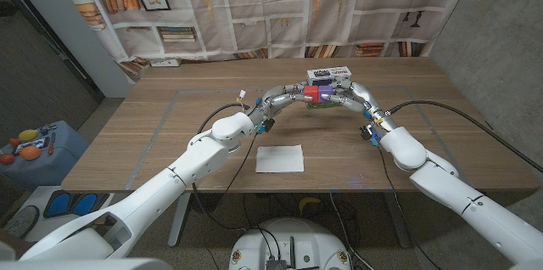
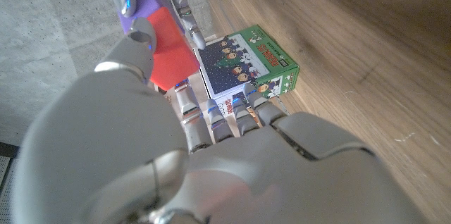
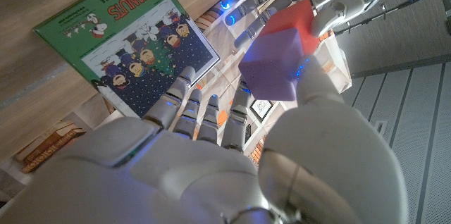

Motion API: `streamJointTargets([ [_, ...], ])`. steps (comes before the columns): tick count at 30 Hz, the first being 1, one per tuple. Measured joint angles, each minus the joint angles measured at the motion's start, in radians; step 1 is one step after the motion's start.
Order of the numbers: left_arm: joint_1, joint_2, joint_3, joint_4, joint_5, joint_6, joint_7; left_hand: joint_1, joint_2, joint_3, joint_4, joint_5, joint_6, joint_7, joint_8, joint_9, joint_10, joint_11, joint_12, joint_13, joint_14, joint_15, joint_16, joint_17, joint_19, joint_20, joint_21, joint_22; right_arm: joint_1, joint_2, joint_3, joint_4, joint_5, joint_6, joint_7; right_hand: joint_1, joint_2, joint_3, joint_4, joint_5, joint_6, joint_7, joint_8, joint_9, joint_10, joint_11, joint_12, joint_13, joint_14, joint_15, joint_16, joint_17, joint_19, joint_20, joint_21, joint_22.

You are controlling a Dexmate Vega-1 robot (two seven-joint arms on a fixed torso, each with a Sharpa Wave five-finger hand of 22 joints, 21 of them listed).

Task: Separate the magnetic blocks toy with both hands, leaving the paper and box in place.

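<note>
The magnetic toy is a red block (image 1: 310,94) and a purple block (image 1: 323,91), joined face to face and held above the table's far middle. My left hand (image 1: 284,98) grips the red block (image 2: 169,48) from the left. My right hand (image 1: 349,96) grips the purple block (image 3: 278,65) from the right. The left wrist view shows the purple block (image 2: 141,5) beyond the red one. The right wrist view shows the red block (image 3: 296,20) beyond the purple one. A green Peanuts puzzle box (image 2: 246,65) (image 3: 134,41) stands on its edge on the table just behind the hands. A white paper (image 1: 280,159) lies near the front edge.
The white printed side of the puzzle box (image 1: 329,73) shows just behind the hands near the table's far edge. The green edge of the puzzle box (image 1: 318,108) peeks out below the hands. Bare wooden table (image 1: 170,134) stretches to both sides. A patterned curtain hangs behind.
</note>
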Motion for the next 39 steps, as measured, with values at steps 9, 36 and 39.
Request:
streamJointTargets([
  [9, 0.003, 0.003, -0.001, -0.002, -0.004, 0.003, 0.001, 0.000, 0.000, -0.001, -0.001, -0.003, 0.000, 0.000, 0.000, 0.000, 0.000, 0.000, 0.000, 0.000, 0.000, 0.000, 0.000, 0.000, 0.000, 0.000, 0.000, 0.000, 0.002, 0.007, -0.001, 0.009, 0.019, 0.012, 0.008, 0.032, 0.003, -0.001, -0.001, -0.004, 0.007, 0.007, 0.006, 0.000, 0.005, -0.005, 0.000, 0.005, 0.002, -0.012, 0.004, 0.002, 0.007, -0.007, 0.000, 0.000],
  [36, 0.019, 0.078, -0.036, -0.090, -0.010, 0.062, 0.021, 0.010, 0.010, -0.010, -0.001, -0.003, 0.000, 0.000, 0.000, 0.000, 0.000, 0.000, 0.000, 0.000, 0.000, 0.000, 0.000, 0.000, 0.000, 0.000, 0.000, 0.000, -0.015, -0.023, 0.028, -0.011, 0.041, 0.010, 0.024, 0.031, 0.003, -0.012, 0.004, -0.007, 0.012, 0.012, 0.006, 0.000, 0.008, -0.005, -0.005, 0.005, -0.004, -0.014, 0.006, 0.011, 0.012, -0.012, -0.005, 0.000],
  [39, 0.020, 0.099, -0.044, -0.112, -0.008, 0.078, 0.025, 0.010, 0.010, -0.011, 0.000, -0.003, 0.000, 0.000, 0.000, 0.000, 0.000, 0.000, 0.000, 0.000, -0.005, 0.005, 0.000, 0.000, 0.000, 0.000, 0.000, 0.000, -0.025, -0.035, 0.037, -0.024, 0.035, 0.001, 0.019, 0.031, 0.003, -0.012, 0.004, -0.006, 0.009, 0.009, 0.006, 0.000, 0.008, -0.005, -0.005, 0.005, -0.008, -0.010, 0.006, 0.011, 0.012, -0.012, -0.005, 0.000],
])
